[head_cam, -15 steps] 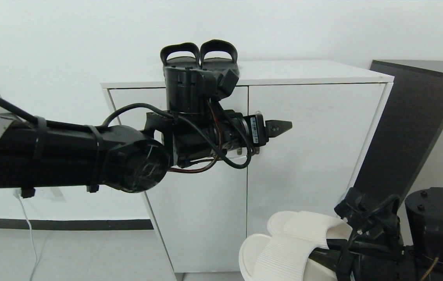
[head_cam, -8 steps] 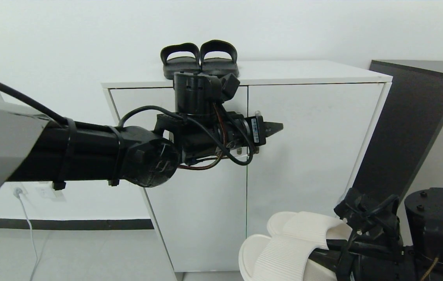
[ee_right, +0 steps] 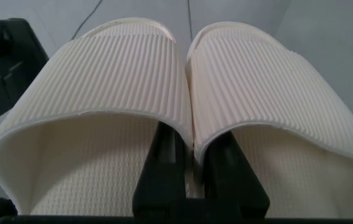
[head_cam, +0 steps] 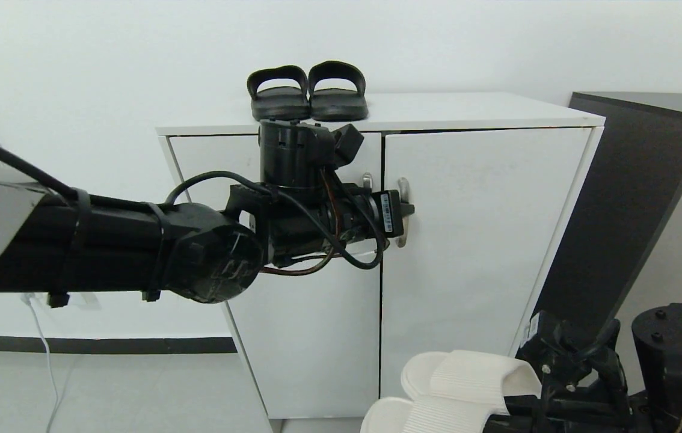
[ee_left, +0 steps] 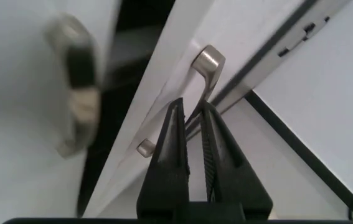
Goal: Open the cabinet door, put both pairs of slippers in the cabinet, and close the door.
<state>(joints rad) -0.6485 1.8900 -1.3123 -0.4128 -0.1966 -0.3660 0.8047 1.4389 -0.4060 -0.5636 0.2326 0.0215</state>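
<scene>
1. White painted wall [head_cam: 76, 72] backs a white two-door cabinet [head_cam: 485, 252]. A tall dark grey panel [head_cam: 629, 198] stands just beside the cabinet on the robot's right.
2. One pair of black rubber slide slippers [head_cam: 308, 93] sits side by side on the cabinet's top, near the front edge, above the left-hand door [head_cam: 311, 337].
3. Reaching across the front of that door, the left arm brings the left gripper [head_cam: 408, 209] to the seam where the two doors meet.
4. The left wrist view shows its fingers pressed almost together, pinching the curved brushed-metal handle [ee_left: 208, 65] of the right-hand door [head_cam: 473, 198].
5. That handle's long axis runs up and down the door, and the fingers cross it from the side.
6. A dark gap shows along the seam and the top edge of the right-hand door, so it looks slightly ajar. A matching second handle [head_cam: 367, 180] on the left-hand door is just beside it and free.
7. Low on the robot's right, the right gripper [ee_right: 192, 149] pinches a pair of cream ribbed foam slippers [head_cam: 467, 385] by their touching inner walls.
8. These slippers are held in front of the lower part of the right-hand door, apart from it.
9. Judged from this, the door probably hinges on its far right edge. It would then swing out toward the held cream pair, which may need room.
10. The right arm is nearer the coming opening, and the black pair lies nearer the left arm.
</scene>
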